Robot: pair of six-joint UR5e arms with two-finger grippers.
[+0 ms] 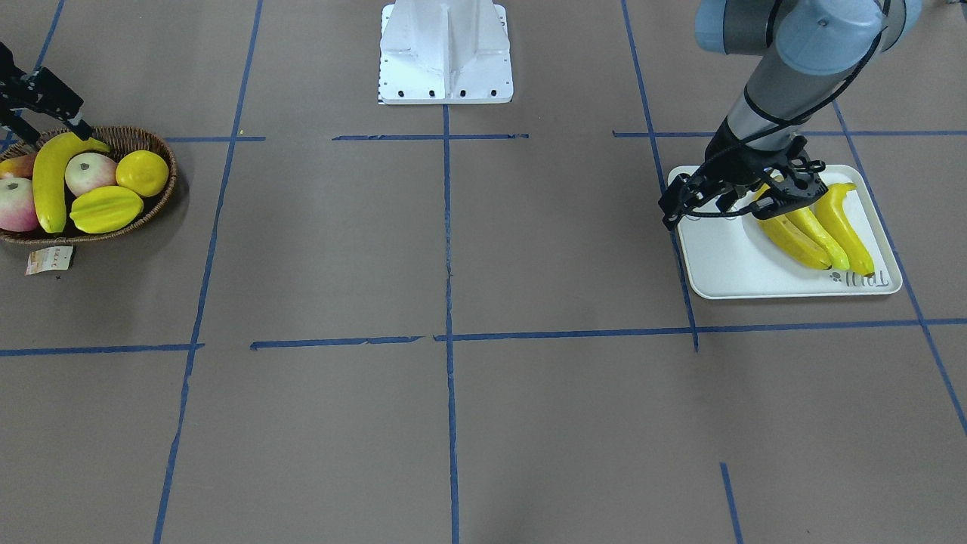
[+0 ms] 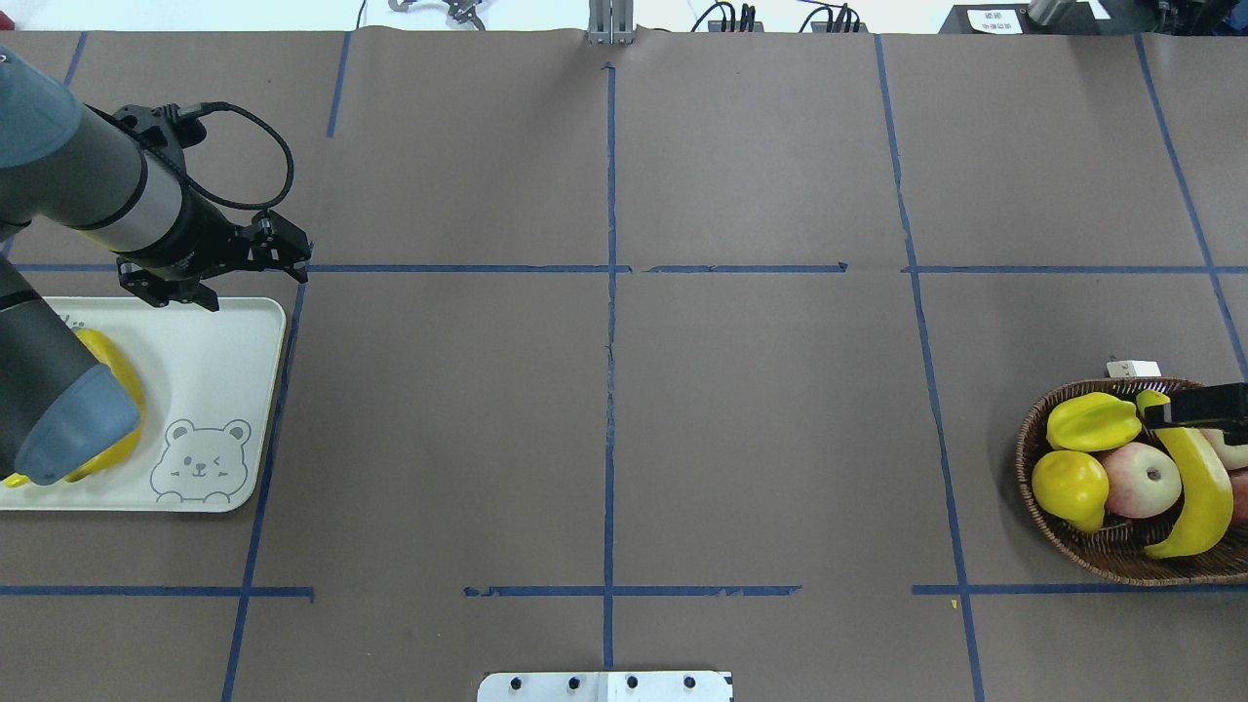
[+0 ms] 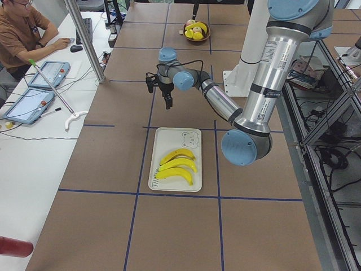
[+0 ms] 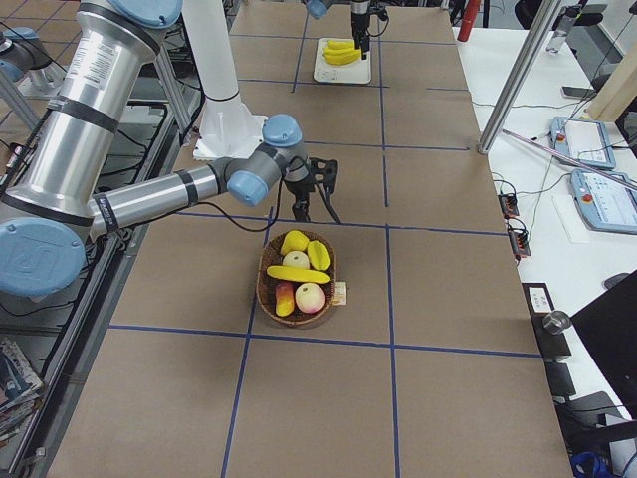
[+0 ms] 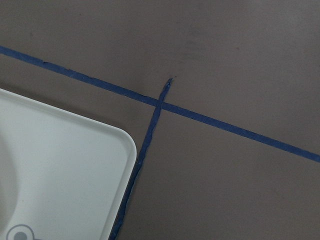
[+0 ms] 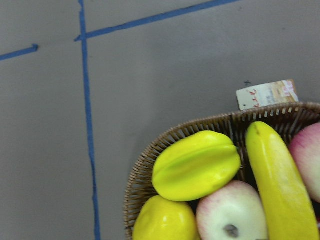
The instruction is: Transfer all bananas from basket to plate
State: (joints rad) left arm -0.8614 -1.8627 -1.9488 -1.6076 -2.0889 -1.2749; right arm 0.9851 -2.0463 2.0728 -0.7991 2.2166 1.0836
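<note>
Closest to the action is the right gripper (image 1: 49,121). It hangs above the basket (image 1: 168,198) with its fingers looking spread apart and nothing in them. Right under it is the one banana (image 1: 47,189) left in there, lying on top of the apples (image 1: 89,172), with the starfruit (image 1: 106,209) and lemon (image 1: 142,172) packed in on the table-centre side.

The bit that matters is the banana's long axis. It runs front-to-back as seen from the robot, with a slight curve, and one tip pokes up at the rim on the tag side. So I'd say the fingers want to close across it, along the table's length. In the right wrist view the banana sits off at the lower right edge instead of centred. My guess is the gripper needs a nudge toward the outer side of the basket before it drops. How far above the fruit it is, I can't really judge.

Way over at the other end is the plate (image 1: 725,264), with three bananas (image 1: 808,234) lying side by side on it. The left gripper (image 1: 786,195) hovers over that end, near the plate's corner. I don't see anything in it, and it's wide open. The right arm is obviously the nearer one for this grab.
</note>
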